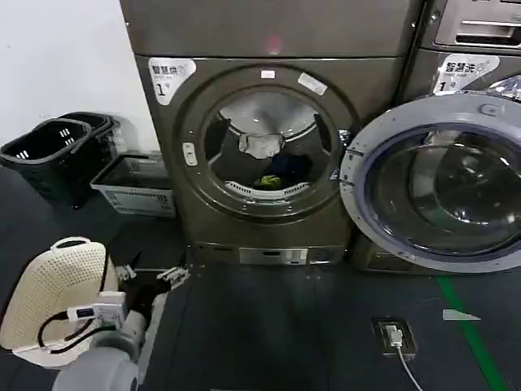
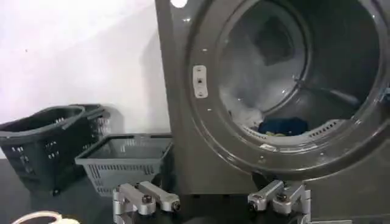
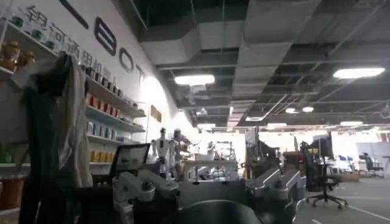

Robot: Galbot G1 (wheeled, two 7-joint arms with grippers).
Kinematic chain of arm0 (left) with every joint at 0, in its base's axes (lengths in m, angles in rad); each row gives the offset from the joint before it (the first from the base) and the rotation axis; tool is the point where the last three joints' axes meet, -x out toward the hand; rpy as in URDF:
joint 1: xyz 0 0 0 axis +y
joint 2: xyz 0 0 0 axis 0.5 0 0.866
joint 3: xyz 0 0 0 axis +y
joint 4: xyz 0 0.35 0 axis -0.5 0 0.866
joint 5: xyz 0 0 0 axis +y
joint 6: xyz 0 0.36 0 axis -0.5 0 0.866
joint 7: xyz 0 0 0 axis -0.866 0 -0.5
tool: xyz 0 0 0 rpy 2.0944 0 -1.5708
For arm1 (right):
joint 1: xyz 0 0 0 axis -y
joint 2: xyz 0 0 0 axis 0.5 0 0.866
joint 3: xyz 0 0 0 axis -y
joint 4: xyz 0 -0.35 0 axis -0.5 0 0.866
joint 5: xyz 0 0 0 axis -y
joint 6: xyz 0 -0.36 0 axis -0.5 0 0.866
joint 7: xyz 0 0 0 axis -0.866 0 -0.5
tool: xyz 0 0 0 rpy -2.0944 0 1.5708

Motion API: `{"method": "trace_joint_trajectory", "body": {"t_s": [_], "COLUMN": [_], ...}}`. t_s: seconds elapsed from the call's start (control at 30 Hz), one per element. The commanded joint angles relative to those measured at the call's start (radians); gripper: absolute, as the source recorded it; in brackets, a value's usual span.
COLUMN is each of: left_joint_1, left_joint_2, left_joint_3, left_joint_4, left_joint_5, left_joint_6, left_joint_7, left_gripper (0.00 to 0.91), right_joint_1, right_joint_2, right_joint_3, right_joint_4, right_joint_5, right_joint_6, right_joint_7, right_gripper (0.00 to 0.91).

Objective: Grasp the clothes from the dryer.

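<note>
Jaws of the left gripper (image 1: 153, 276) are wide apart and hold nothing, well above the floor in front of the dryer (image 1: 269, 147). On the right gripper (image 3: 210, 195) they are apart too, pointing off into the room. Inside the drum lie the clothes (image 1: 273, 163): a whitish piece, a dark blue one and a yellow-green one. I think the left arm should lift, go straight in through the round hole, and pinch one soft piece. A grey basket (image 1: 134, 183) and a black basket (image 1: 49, 155) sit nearby with nothing in them.
</note>
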Motion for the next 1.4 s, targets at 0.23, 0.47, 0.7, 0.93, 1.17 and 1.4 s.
{"method": "trace_joint_trajectory", "body": {"t_s": [0.23,0.47,0.7,0.93,1.17,1.4], "left_joint_1": [-0.005,-0.005,-0.005,-0.007,-0.004,-0.008], "left_joint_2": [0.006,0.003,0.003,0.000,0.001,-0.001], "left_joint_3": [-0.006,-0.003,-0.004,0.001,0.007,0.026], "left_joint_4": [0.003,0.001,-0.005,-0.004,-0.005,-0.003], "left_joint_5": [-0.001,0.001,0.002,0.007,0.014,0.021], "left_joint_6": [0.049,0.049,0.049,0.049,0.049,0.049], "left_joint_7": [-0.003,-0.002,0.000,0.003,0.006,0.006], "left_gripper": [0.907,0.907,0.907,0.907,0.907,0.907], "right_joint_1": [0.000,0.000,0.001,0.000,-0.017,-0.014], "right_joint_2": [-0.006,-0.005,-0.001,0.007,-0.020,-0.009], "right_joint_3": [0.000,0.000,0.002,0.001,0.050,0.043], "right_joint_4": [-0.003,-0.003,-0.006,-0.009,-0.056,-0.045], "right_joint_5": [0.001,0.001,0.000,0.001,0.009,0.036], "right_joint_6": [0.001,0.002,0.005,0.015,0.039,0.055], "right_joint_7": [0.002,0.001,0.000,0.002,0.021,0.041], "right_gripper": [0.907,0.907,0.907,0.907,0.907,0.907]}}
